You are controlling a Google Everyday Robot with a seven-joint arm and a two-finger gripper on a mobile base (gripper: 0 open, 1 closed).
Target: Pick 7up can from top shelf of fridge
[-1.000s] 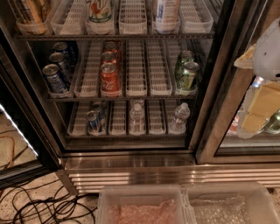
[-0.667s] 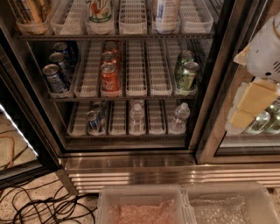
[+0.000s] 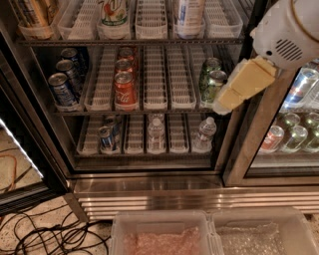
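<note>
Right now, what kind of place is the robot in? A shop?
Probably a small shop or office snack room. A big glass-door fridge holds rows of cans and water bottles, with the 7up can on the top shelf. The gripper hangs by its right edge.

7up can upright, top shelf, gripper right

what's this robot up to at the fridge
A robot arm is after the 7up can, which stands untouched in a white lane tray on the top shelf of the fridge, left of centre. The gripper hangs off to the right, lower down, in front of the green cans on the middle rack, not yet near the can.
</note>
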